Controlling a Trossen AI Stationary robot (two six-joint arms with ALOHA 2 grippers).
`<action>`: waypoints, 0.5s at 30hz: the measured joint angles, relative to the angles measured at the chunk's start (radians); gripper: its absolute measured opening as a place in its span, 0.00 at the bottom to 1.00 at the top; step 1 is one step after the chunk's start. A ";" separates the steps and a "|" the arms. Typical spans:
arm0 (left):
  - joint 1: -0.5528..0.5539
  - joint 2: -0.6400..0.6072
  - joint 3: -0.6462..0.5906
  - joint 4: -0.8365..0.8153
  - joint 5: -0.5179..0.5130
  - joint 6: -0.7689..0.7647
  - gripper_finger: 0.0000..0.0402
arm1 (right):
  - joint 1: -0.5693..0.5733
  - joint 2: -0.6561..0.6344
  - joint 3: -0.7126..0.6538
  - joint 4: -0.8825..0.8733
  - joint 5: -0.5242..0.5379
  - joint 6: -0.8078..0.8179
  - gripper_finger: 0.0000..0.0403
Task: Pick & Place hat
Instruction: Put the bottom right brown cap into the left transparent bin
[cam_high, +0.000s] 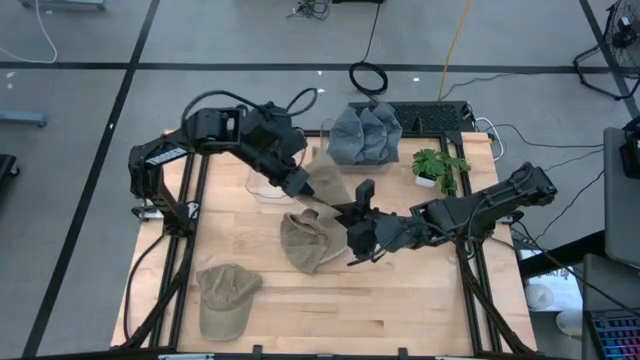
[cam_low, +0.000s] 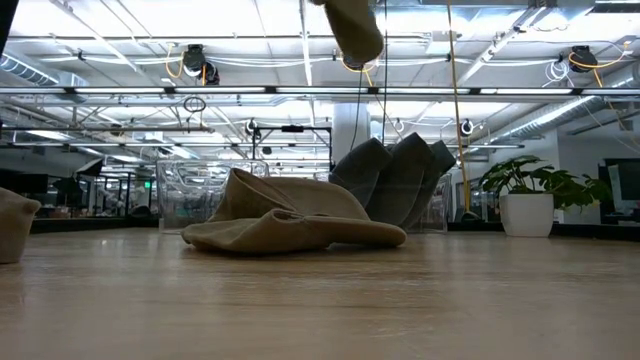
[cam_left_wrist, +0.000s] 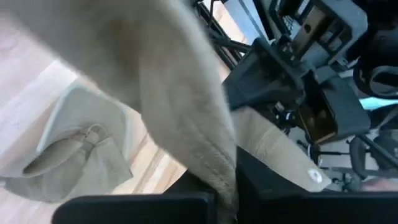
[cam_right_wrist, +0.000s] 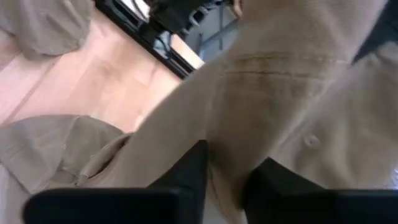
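A tan hat (cam_high: 328, 180) hangs in the air over the table's middle, between my two grippers; its lower end shows at the top of the low view (cam_low: 355, 30). My left gripper (cam_high: 303, 190) comes from the left and is shut on it. My right gripper (cam_high: 358, 212) comes from the right, with a fold of the same hat between its fingers. Below them a second tan hat (cam_high: 305, 240) lies flat on the wood. An olive cap (cam_high: 225, 298) lies near the front left. My left gripper pinches a folded edge of the tan hat (cam_left_wrist: 217, 168) between its two fingers, slanting down from the table's left. The hat is lifted clear of the table. My right gripper has a fold of the hat's cloth (cam_right_wrist: 227, 177) between its two fingers, which stand a little apart, and comes almost level from the right. The cloth fills the gap between them.
A stack of grey hats (cam_high: 365, 132) stands at the far edge, with a potted plant (cam_high: 437, 168) to its right. A clear container (cam_high: 262, 185) sits under my left arm. The table's near right part is bare wood (cam_high: 400, 300).
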 joint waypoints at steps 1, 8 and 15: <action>0.005 -0.012 0.000 -0.006 0.000 0.017 0.05 | 0.009 0.000 0.000 -0.001 0.033 0.000 0.22; 0.057 -0.093 0.002 -0.004 0.003 0.161 0.05 | 0.039 0.000 -0.001 -0.008 0.159 0.122 0.42; 0.118 -0.177 0.001 -0.033 0.018 0.365 0.05 | 0.029 0.000 -0.001 -0.006 0.096 0.405 0.52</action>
